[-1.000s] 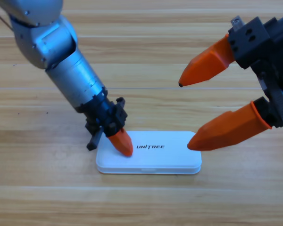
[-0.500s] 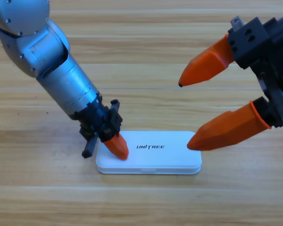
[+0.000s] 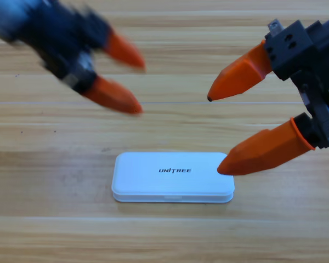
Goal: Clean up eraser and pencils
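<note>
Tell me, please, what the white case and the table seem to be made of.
The case looks like smooth, matte white plastic: even colour, rounded corners, printed logo, a seam along its closed lid. The table looks like pale wood or wood-look laminate: grain streaks and plank lines show.

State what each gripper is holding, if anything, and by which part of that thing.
Nothing is held. The left gripper is up at the upper left with its jaws apart and empty. The right gripper waits open at the right, above the closed white case.
</note>
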Tool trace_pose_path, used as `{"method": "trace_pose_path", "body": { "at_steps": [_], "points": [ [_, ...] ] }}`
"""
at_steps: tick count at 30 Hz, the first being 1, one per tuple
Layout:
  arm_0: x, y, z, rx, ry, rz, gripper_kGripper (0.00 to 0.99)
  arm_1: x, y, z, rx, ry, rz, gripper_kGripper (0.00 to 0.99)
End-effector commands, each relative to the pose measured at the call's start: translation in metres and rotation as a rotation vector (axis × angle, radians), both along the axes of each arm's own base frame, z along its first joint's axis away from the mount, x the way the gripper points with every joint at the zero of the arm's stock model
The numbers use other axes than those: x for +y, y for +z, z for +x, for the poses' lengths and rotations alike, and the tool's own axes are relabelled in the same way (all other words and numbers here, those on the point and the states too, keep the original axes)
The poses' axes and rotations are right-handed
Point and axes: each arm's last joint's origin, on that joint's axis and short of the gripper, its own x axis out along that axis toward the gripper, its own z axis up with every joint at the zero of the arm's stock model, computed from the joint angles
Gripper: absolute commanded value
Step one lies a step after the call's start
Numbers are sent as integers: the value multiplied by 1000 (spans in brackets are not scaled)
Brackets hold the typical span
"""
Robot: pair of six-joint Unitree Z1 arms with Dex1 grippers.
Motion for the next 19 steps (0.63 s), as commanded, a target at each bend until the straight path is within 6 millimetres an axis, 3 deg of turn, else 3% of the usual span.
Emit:
{"method": "trace_pose_path", "body": {
  "at_steps": [1, 9, 19],
  "points": [
    [35, 36, -57, -78, -12, -92, 990, 6, -16, 5, 42, -3, -32, 959],
    [50, 24, -72, -51, 3, -67, 990, 6, -16, 5, 42, -3, -32, 959],
    [57, 26, -78, -25, 67, -80, 990, 5, -16, 5, 42, -3, -32, 959]
  ]
}}
